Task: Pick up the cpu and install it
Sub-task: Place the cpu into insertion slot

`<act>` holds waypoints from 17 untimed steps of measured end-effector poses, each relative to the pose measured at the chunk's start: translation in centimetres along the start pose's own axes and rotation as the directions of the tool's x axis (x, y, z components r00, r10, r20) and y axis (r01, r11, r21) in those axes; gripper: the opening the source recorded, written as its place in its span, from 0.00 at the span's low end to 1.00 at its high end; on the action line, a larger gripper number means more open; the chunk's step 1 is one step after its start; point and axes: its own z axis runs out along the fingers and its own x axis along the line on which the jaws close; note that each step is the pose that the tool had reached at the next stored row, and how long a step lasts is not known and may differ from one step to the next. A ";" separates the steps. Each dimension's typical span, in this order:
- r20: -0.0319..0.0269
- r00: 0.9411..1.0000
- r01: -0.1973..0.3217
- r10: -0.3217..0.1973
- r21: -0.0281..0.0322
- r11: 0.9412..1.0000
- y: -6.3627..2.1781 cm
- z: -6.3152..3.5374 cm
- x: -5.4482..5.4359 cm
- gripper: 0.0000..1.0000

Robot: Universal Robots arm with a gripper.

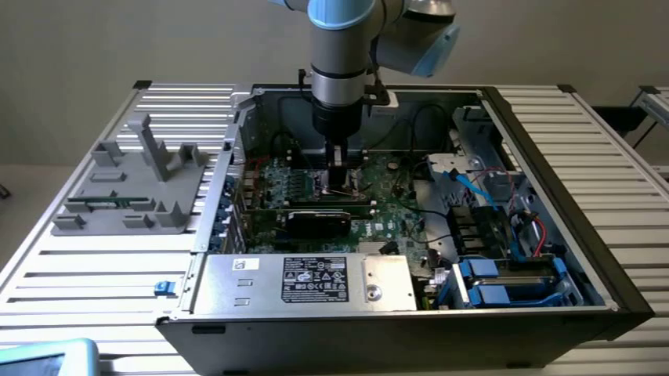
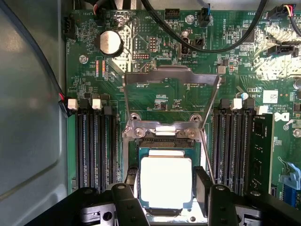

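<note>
Black two-finger gripper [image 1: 340,186] is reaching down into open black metal computer case [image 1: 366,341], hanging over green motherboard [image 2: 160,96]. Its dark fingers [image 2: 203,186] are at two opposite edges of small flat square silvery-grey cpu [image 2: 165,181]; cannot tell if they are squeezing it. The cpu is sitting at black square socket frame [image 2: 167,143]; cannot tell if it is seated. Silver metal load plate [image 2: 171,75] is standing flipped open just beside it.

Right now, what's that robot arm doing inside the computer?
A robot arm reaches down into an open computer case. Its gripper is low over the green motherboard, right at the cpu, a little silvery square chip. The chip is in or just above its socket, and the socket's metal cover frame is flipped up. I cannot tell whether the gripper is squeezing the chip.
</note>
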 end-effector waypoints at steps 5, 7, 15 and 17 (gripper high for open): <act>-0.006 1.000 0.000 0.000 0.001 1.000 0.01 0.12 0.0 0.56; -0.006 1.000 0.000 0.000 0.001 1.000 0.00 0.12 0.0 0.56; -0.009 1.000 -0.003 0.003 0.000 1.000 -0.01 0.12 -0.2 0.56; -0.009 1.000 -0.006 0.006 0.000 1.000 -0.01 0.12 -0.2 0.56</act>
